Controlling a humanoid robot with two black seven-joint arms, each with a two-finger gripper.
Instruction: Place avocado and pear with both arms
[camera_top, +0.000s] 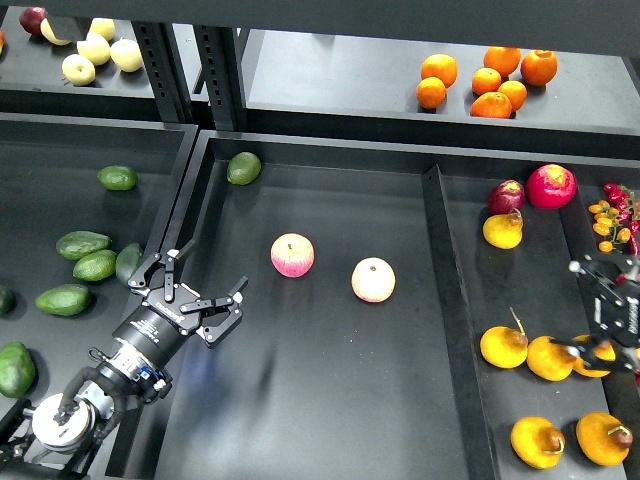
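The dark green avocado lies in the left bin beside two paler ones, right against the divider wall. My left gripper is open and empty, hovering over that wall just right of the avocado. The pear, yellow-orange with a brown end, is the right-most of a row of three pears in the right bin. My right gripper comes in from the right edge, open, with its lower finger over that pear and its upper finger well above it.
Two pink-yellow apples lie in the middle bin, with a small green fruit at its back corner. More pears and red fruit lie in the right bin, and chillies in the next bin beyond it. Oranges sit on the back shelf.
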